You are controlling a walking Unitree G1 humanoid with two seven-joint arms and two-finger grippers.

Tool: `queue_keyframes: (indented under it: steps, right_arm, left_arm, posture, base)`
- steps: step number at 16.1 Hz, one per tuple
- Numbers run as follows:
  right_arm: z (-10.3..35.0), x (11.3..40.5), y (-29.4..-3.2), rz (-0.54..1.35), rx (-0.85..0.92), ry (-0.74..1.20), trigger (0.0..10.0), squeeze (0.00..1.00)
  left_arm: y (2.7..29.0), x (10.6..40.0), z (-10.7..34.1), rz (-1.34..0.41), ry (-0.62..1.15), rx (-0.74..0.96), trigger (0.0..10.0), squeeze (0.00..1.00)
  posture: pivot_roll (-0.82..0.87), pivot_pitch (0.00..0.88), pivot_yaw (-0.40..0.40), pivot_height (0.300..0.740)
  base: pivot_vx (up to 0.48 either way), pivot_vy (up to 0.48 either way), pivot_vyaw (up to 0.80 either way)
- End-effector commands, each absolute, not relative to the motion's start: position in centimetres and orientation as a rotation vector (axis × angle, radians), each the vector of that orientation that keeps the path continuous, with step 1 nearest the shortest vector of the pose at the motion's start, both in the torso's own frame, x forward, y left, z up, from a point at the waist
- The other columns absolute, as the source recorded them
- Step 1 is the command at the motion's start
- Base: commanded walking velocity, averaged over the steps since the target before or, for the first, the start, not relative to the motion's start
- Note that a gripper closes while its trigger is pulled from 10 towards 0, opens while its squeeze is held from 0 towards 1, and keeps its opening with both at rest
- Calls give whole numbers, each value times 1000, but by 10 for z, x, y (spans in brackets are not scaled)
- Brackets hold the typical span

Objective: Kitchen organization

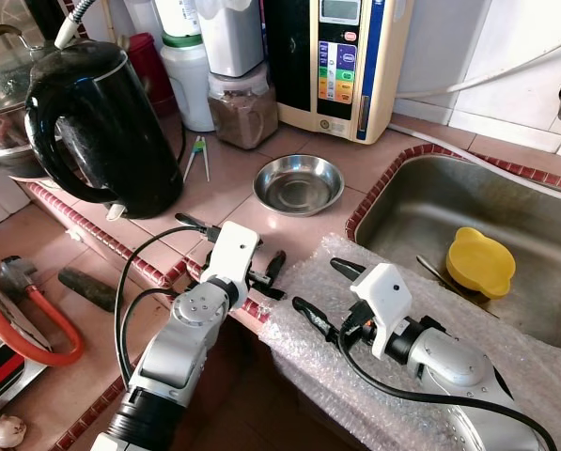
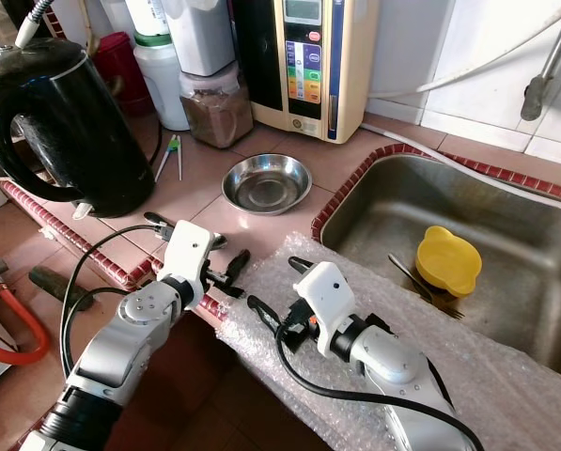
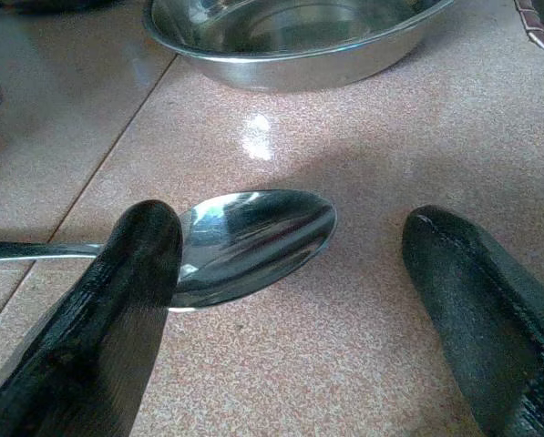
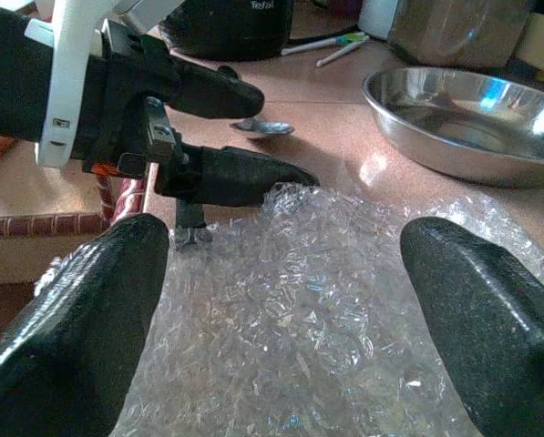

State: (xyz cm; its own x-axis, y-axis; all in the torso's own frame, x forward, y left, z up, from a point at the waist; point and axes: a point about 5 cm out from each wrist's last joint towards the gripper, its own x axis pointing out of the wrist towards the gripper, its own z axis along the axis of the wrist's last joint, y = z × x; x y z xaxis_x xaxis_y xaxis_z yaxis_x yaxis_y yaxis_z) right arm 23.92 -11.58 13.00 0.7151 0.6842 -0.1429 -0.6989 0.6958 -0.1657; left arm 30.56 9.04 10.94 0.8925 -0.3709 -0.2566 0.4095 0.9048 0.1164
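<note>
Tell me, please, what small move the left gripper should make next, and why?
Probably ease the left gripper forward and down a little, then close. Its fingers are open, and the spoon lies flat on the counter beside one finger, not yet centred between them, just short of the steel bowl.

free: bare counter (image 1: 261, 230) around spoon (image 3: 253, 238) | blockers: steel bowl (image 1: 299, 183) behind, kettle (image 1: 106, 127) left, bubble wrap (image 1: 355, 376) right

Spoon (image 3: 253, 238) lies on the counter (image 3: 363, 364) between spread pincer fingers (image 3: 117, 309), steel bowl (image 3: 290, 41) beyond.
</note>
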Motion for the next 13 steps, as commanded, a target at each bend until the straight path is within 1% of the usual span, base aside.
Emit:
queue_keyframes:
  steps: [1,2,3,4,8,13]
  right_arm:
    - [136,238,-114,784,-219,50,10000,149]
    - [136,238,-114,785,-218,50,10000,145]
    - [137,238,-114,787,-218,50,10000,145]
    - [137,238,-114,788,-217,51,10000,141]
    - [136,236,-114,787,-216,57,10000,114]
    - [136,237,-115,786,-221,61,10000,86]
  left_arm:
    - [90,304,101,-420,260,179,4627,0]
    - [90,304,101,-421,262,177,3373,0]
    - [90,305,98,-422,272,171,980,0]
    - [90,307,96,-423,278,171,0,0]
    - [92,313,91,-430,276,195,0,0]
    - [85,321,93,-452,254,182,0,0]
  posture:
    - [-152,56,111,740]
    - [-152,56,111,740]
    - [-158,56,115,740]
    - [-158,56,115,740]
    - [-161,58,116,740]
    - [-163,60,112,740]
  base:
    - [0,0,0]
    - [0,0,0]
    - [0,0,0]
    - [0,0,0]
    - [0,0,0]
    - [0,0,0]
